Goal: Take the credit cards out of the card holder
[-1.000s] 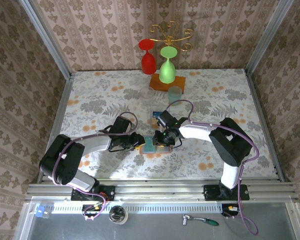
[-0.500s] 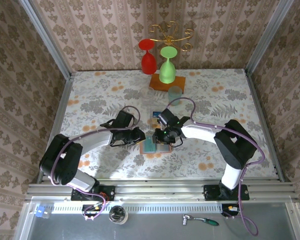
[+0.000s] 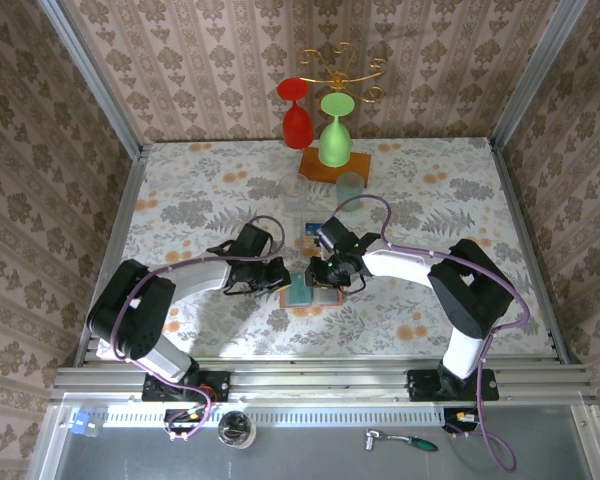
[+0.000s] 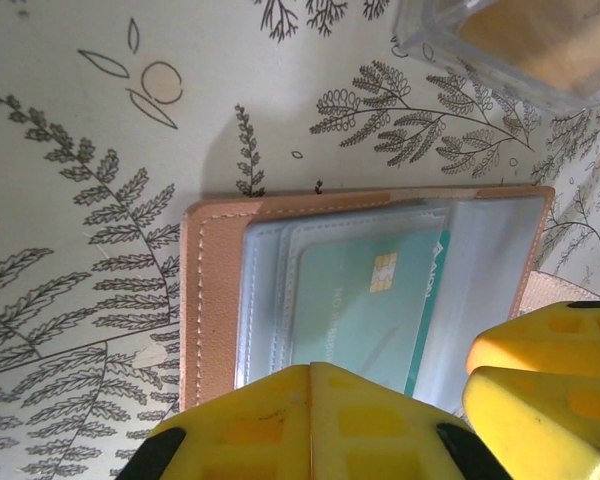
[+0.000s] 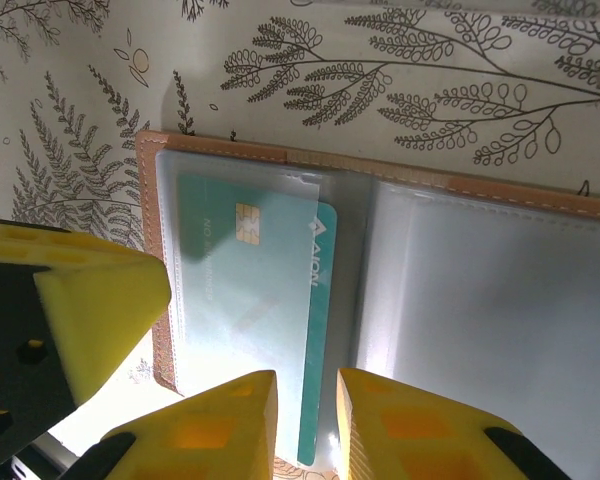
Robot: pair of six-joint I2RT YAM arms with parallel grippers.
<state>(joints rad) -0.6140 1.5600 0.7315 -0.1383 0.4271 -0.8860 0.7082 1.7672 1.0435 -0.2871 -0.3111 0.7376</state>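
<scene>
The card holder [image 3: 312,293] is lying open on the table [image 3: 430,200] between the two arms, with a credit card [image 4: 365,300] sitting in the pocket of its left half. The left gripper [image 3: 280,276] is hanging over that half's left edge, the right gripper [image 3: 330,276] beside the fold. Behind the holder a second card [image 3: 310,232] is lying in a clear plastic box on the table, and farther back a cup [image 3: 351,186] is standing just before a block [image 3: 325,165].

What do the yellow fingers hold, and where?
Nothing for sure: the right gripper is slightly open over the teal card; the left gripper is shut, hold unclear.
</scene>
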